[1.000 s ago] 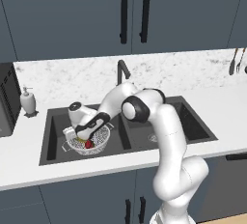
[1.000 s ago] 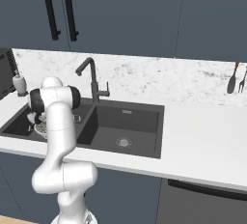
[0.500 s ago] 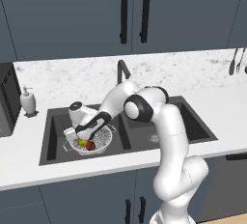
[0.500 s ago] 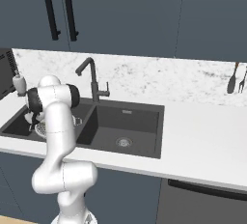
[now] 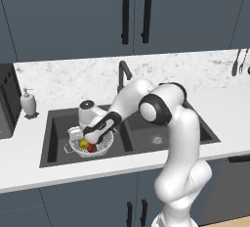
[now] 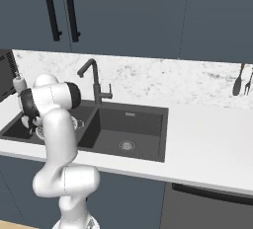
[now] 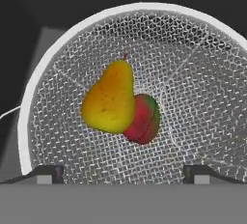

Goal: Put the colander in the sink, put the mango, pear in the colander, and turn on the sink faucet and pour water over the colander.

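Observation:
The colander (image 7: pixel 193 68) sits in the left basin of the dark sink (image 5: pixel 56 140), its white rim (image 5: pixel 100 148) showing under my hand. Inside it lie the yellow pear (image 7: pixel 110 100) and, touching it on the right, the red-green mango (image 7: pixel 144 119); both also show as the pear (image 5: pixel 83 144) and mango (image 5: pixel 91 148). My gripper (image 7: pixel 123 174) hangs open just above them, fingertips (image 7: pixel 46 175) wide apart and holding nothing. From the left base camera the gripper (image 5: pixel 80 137) is over the colander's middle. The faucet (image 5: pixel 122 72) stands behind the sink, spout (image 6: pixel 89 67) over the divider.
A soap dispenser (image 5: pixel 28 101) stands on the counter left of the sink, beside a dark appliance (image 5: pixel 6 101). Utensils (image 6: pixel 240 80) hang on the wall at far right. The right basin (image 6: pixel 131 132) has a steel drain. My arm arches over the sink's divider.
The jaws have spread wider and let the pear go; it now lies in the colander against the mango. The hand has risen and drawn back.

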You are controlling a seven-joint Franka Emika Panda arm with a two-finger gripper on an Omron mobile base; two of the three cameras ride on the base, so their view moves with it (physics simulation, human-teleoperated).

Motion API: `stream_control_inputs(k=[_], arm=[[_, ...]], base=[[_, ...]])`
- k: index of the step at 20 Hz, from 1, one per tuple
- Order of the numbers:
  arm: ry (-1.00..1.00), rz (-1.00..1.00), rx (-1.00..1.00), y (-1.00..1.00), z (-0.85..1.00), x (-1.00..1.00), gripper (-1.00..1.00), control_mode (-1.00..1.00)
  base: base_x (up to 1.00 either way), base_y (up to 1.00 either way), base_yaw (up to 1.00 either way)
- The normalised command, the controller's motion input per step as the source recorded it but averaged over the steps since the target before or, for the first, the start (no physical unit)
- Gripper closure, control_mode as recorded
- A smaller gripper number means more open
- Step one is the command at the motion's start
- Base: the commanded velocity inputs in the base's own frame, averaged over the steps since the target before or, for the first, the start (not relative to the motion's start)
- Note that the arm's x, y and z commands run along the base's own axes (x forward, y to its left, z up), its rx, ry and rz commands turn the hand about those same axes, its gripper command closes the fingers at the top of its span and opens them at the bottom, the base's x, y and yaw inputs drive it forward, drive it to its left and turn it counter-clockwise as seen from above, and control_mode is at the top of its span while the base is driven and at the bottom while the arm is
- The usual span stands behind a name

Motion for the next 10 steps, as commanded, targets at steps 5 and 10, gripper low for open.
stream_control_inputs(k=[5, 10], arm=[[-0.17, 0.0, 0.15, -0.22, 0.69, -0.7, -1.0, -1.0], [-0.13, 0.0, 0.2, -0.21, 0.69, -0.56, -1.0, -1.0]], base=[[0.0, 0.0, 0.0], [0.0, 0.0, 0.0]])
